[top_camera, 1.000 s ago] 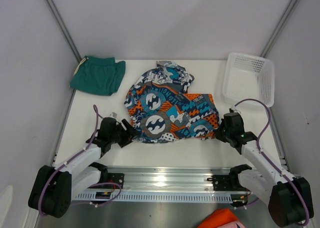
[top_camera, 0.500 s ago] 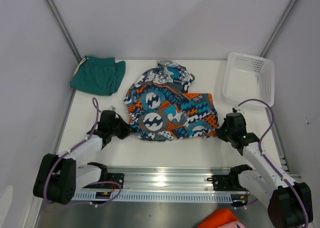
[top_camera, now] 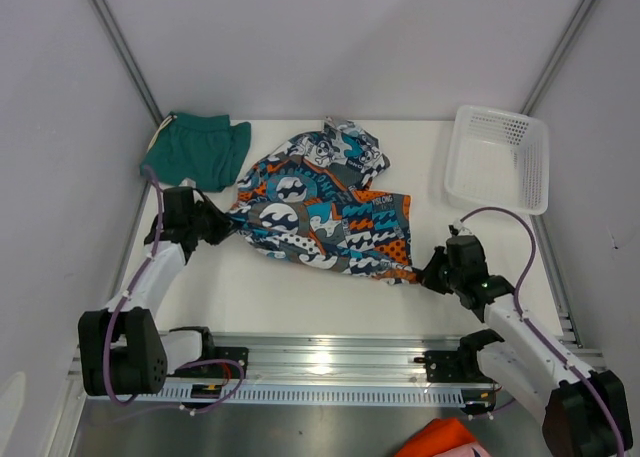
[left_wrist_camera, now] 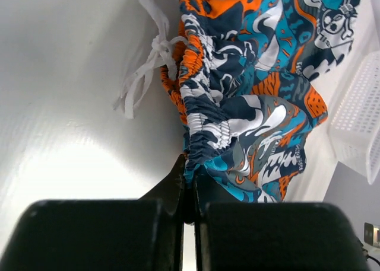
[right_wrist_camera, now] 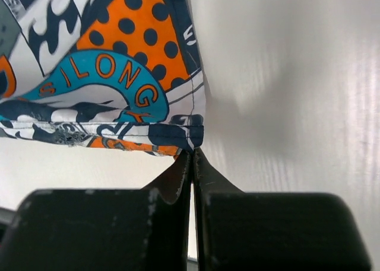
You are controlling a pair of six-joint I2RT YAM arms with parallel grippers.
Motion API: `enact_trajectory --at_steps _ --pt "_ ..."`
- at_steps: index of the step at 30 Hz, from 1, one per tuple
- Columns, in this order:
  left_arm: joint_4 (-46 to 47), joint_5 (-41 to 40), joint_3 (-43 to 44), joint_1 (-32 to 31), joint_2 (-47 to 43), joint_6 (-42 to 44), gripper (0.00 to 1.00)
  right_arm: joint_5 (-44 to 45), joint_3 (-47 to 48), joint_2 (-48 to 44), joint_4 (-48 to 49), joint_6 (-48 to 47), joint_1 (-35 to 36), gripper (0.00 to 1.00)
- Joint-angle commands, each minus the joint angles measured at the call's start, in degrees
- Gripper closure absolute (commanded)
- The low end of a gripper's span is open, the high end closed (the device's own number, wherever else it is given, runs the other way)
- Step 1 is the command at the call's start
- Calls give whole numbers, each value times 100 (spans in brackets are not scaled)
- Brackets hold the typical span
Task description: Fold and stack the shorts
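Ideally, with the left gripper [top_camera: 212, 224] pinching the waistband [left_wrist_camera: 202, 120] and the right gripper [top_camera: 430, 273] pinching a hem corner [right_wrist_camera: 191, 134] of the print shorts [top_camera: 325, 212] mid-table, both arms should pull apart evenly, flattening them before folding, clear of the teal shorts [top_camera: 195, 150].

The printed shorts [top_camera: 325, 212] stretch across the middle of the surface [top_camera: 300, 297], from the left gripper [top_camera: 225, 225] to the right gripper [top_camera: 426, 276], barring any straight path there. Bare surface runs along the near edge, and in a strip between them and the white basket [top_camera: 497, 157] at far right. The green shorts [top_camera: 195, 149] fill the far left corner, leaving only a narrow gap.
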Motion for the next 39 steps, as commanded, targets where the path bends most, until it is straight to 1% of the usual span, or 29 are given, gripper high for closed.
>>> enact_trajectory --at_steps 1,2,4,7,8,10,13,15,16,18,19,20,21,23,25,27,28,30,31,32,34,35,39 --pt "-319 -143 372 202 -27 275 100 -114 6 339 232 10 347 100" --pt "-345 -126 373 211 -45 283 100 -61 67 410 179 36 601 86" --pt "-345 -99 382 272 -36 310 100 149 85 437 153 185 813 66" --pt "-389 -64 408 290 -18 371 100 212 41 183 170 282 893 62" --pt "-398 -73 408 290 -18 406 98 212 50 130 144 309 885 60" --pt "-477 -134 417 299 17 503 97 160 129 50 117 327 893 58" --pt "-530 -187 400 299 34 582 93 72 269 50 21 441 919 55" --pt "-521 -187 364 308 17 591 91 71 348 59 -6 616 1007 50" --pt "-512 -170 356 317 25 591 89 80 418 59 -40 695 1025 43" --pt "-477 -117 312 317 17 591 89 106 498 59 -102 1019 1095 35" --pt "-468 -100 320 317 8 591 89 142 594 59 -207 1160 1182 28" --pt "-468 -99 303 317 -1 591 88 177 638 41 -251 1301 1236 28" --pt "-460 -99 268 325 -9 609 88 308 691 32 -313 1642 1280 27" --pt "-468 -91 242 317 -44 618 88 388 840 32 -629 2056 1403 27" --pt "-451 -64 101 317 -106 626 88 449 876 6 -805 2680 1464 27" --pt "-407 -90 -30 317 -220 618 88 616 867 -46 -902 3198 1692 27" --pt "-389 -117 -92 317 -255 609 88 790 876 -55 -1024 3705 1937 27" --pt "-363 -135 -180 317 -343 600 88 1125 1007 -38 -1340 4235 2237 28" --pt "-345 -108 -198 317 -361 600 87 1466 1077 14 -1655 4621 2386 28" --pt "-337 -108 -259 325 -370 591 88 1617 1139 41 -1797 4807 2648 28" --pt "-354 -99 -277 317 -396 617 87 1880 1306 146 -2166 5080 2852 29" --pt "-371 -99 -286 317 -405 626 88 1943 1333 173 -2263 5308 2949 29" --pt "-363 -152 -365 317 -475 635 88 2233 1333 322 -2528 5678 3450 30"
